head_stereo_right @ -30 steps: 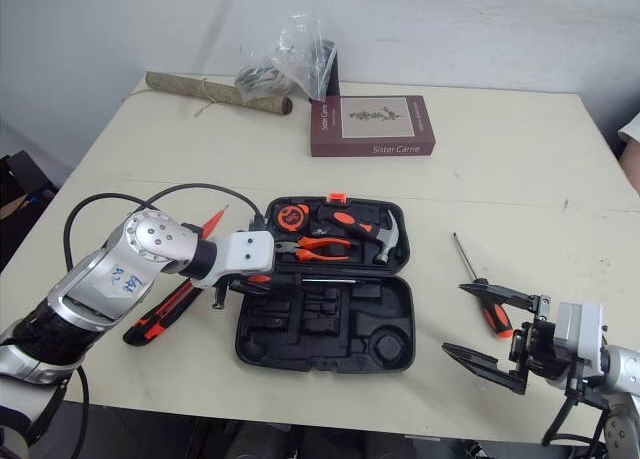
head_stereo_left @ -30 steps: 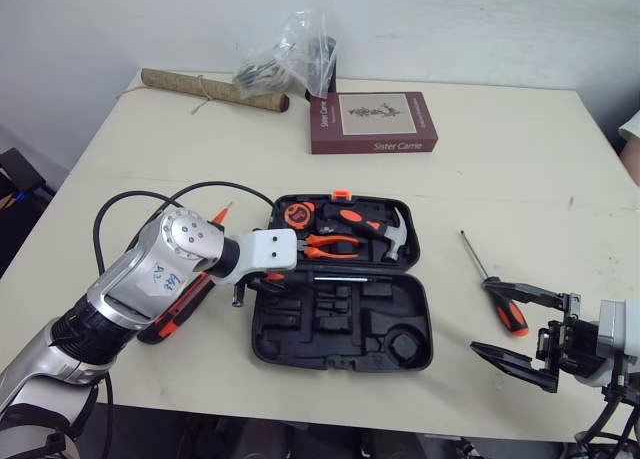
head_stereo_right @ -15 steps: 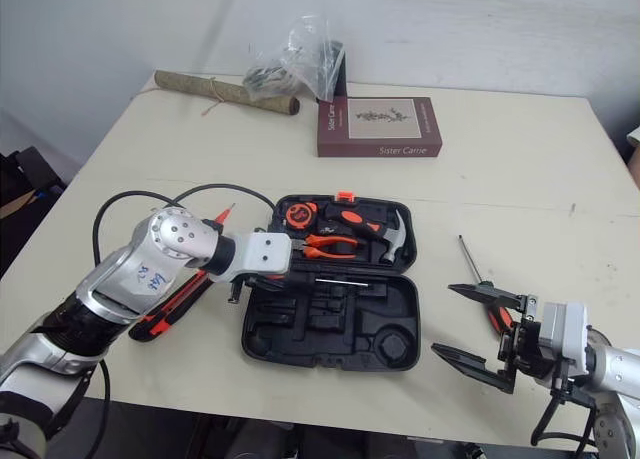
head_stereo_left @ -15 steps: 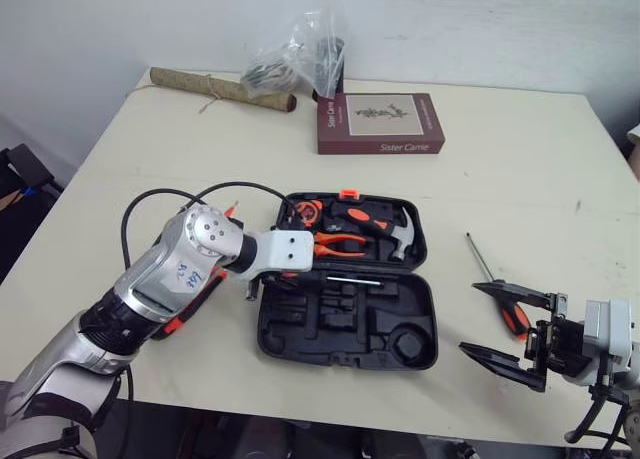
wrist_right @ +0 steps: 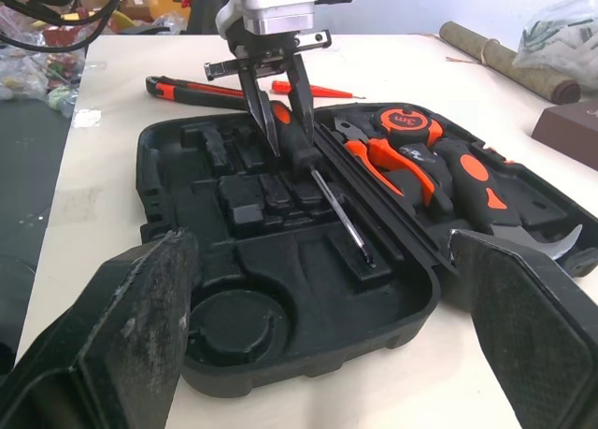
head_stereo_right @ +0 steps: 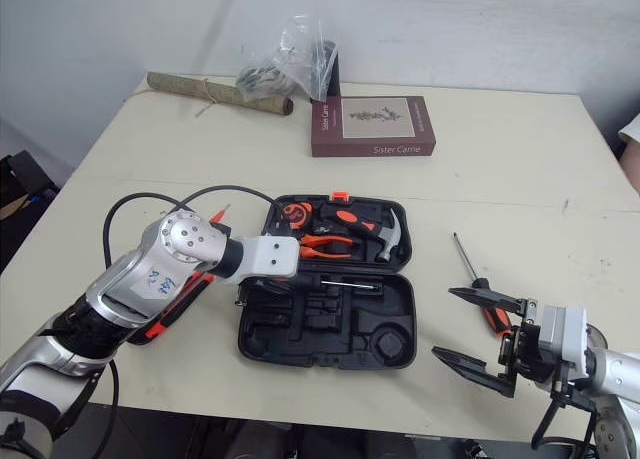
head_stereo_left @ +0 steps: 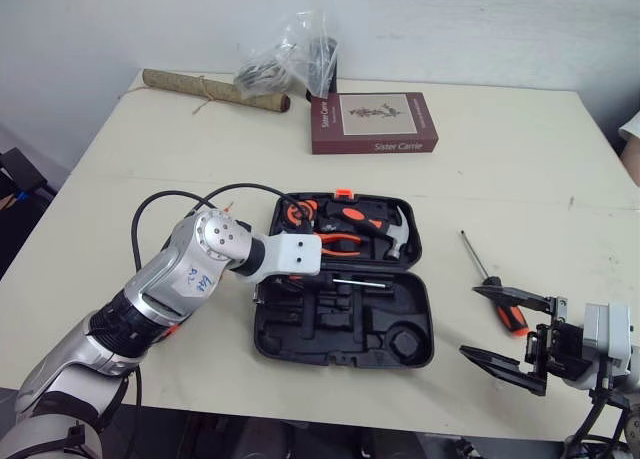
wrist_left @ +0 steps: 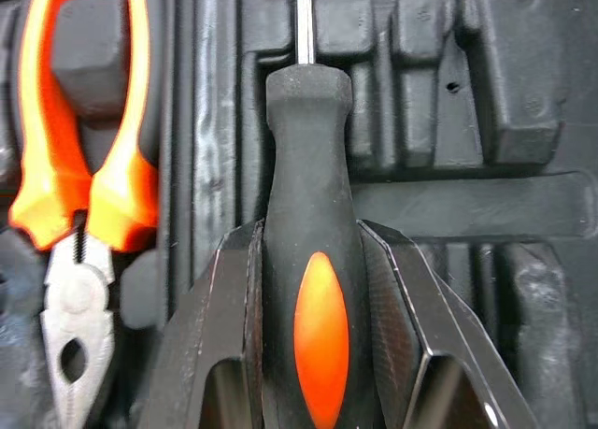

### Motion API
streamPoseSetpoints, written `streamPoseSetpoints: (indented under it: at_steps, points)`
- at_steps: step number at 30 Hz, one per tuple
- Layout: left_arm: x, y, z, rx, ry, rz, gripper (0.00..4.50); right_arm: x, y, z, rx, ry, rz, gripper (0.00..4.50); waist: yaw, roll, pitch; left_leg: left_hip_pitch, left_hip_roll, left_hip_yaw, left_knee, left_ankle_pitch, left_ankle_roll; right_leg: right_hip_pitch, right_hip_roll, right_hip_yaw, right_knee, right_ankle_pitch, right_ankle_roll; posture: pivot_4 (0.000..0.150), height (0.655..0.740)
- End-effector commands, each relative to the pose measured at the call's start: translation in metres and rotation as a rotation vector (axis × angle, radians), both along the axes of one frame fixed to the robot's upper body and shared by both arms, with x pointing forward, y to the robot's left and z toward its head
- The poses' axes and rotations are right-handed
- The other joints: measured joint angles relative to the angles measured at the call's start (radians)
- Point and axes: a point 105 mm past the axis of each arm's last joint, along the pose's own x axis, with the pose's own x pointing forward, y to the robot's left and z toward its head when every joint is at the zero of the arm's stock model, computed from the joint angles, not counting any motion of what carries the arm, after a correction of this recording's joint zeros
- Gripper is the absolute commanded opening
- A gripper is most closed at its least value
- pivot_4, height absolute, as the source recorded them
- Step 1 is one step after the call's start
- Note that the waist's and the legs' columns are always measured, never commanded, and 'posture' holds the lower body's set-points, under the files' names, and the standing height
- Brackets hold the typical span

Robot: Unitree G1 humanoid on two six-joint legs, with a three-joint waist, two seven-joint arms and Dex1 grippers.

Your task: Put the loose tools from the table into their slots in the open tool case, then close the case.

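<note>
1. Left gripper (wrist_left: 310, 251) is clamped on the thick black handle of a screwdriver with an orange oval inlay (wrist_left: 313, 158). It holds this low over the left end of the open black plastic tool case (head_stereo_left: 345, 324).
2. We see the screwdriver's thin steel shaft running along the moulded lower half of the case, near the hinge line. We cannot tell whether it is seated in a slot.
3. Our right gripper (head_stereo_left: 472, 322) hangs with its fingers wide apart at the front right of the cream table (head_stereo_left: 500, 169).
4. Just beside it lies a second screwdriver with an orange-and-black handle (head_stereo_left: 515, 322), loose on the table to the right of the case.
5. We count three tools in the lid half:
   - one pair of orange-handled pliers (wrist_right: 392, 163)
   - one round orange-and-black tape measure (wrist_right: 406, 121)
   - one steel hammer with a black-and-orange grip (head_stereo_left: 375, 226)
6. Left of the case, on the table, we count one black-and-orange utility knife (wrist_right: 192, 89) and one thin red pen-like tool (wrist_right: 313, 91).
7. At the far edge of the table sit one maroon book (head_stereo_left: 372, 121), one brown roll tied with string (head_stereo_left: 210, 89) and one clear plastic bag (head_stereo_left: 295, 54).
</note>
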Motion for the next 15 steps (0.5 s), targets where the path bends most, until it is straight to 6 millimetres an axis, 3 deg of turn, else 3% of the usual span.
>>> streamPoseSetpoints:
  at_steps: [1,10,11,15]
  points:
    - [0.006,0.002,0.007,0.018,-0.058,0.018,0.80,-0.003,0.003,0.006,0.001,-0.043,0.016,4.50,0.000,0.000,0.000,0.000,0.000,0.000,0.000,0.000,0.000,0.000,0.000,0.000,0.000,0.000,0.000,0.150,0.7400]
    - [0.004,-0.003,0.007,0.021,-0.107,-0.020,0.80,-0.004,0.002,0.006,0.000,-0.042,0.024,4.50,0.000,0.000,0.000,0.000,0.000,0.000,0.001,0.000,0.000,0.000,0.000,0.000,0.001,0.000,0.000,0.150,0.7400]
    - [0.005,-0.006,0.010,-0.008,-0.117,-0.030,1.83,-0.004,0.002,0.005,0.000,-0.041,0.025,4.50,0.000,0.000,0.000,0.000,0.000,0.000,0.001,0.000,0.000,0.000,0.000,0.000,0.001,0.000,0.000,0.150,0.7400]
    - [-0.002,-0.017,0.026,-0.101,-0.148,-0.108,3.48,-0.003,0.002,0.004,0.001,-0.037,0.028,4.50,0.001,0.000,0.000,-0.001,0.000,0.000,0.003,0.000,0.000,0.000,-0.001,0.000,0.001,0.000,0.000,0.150,0.7400]
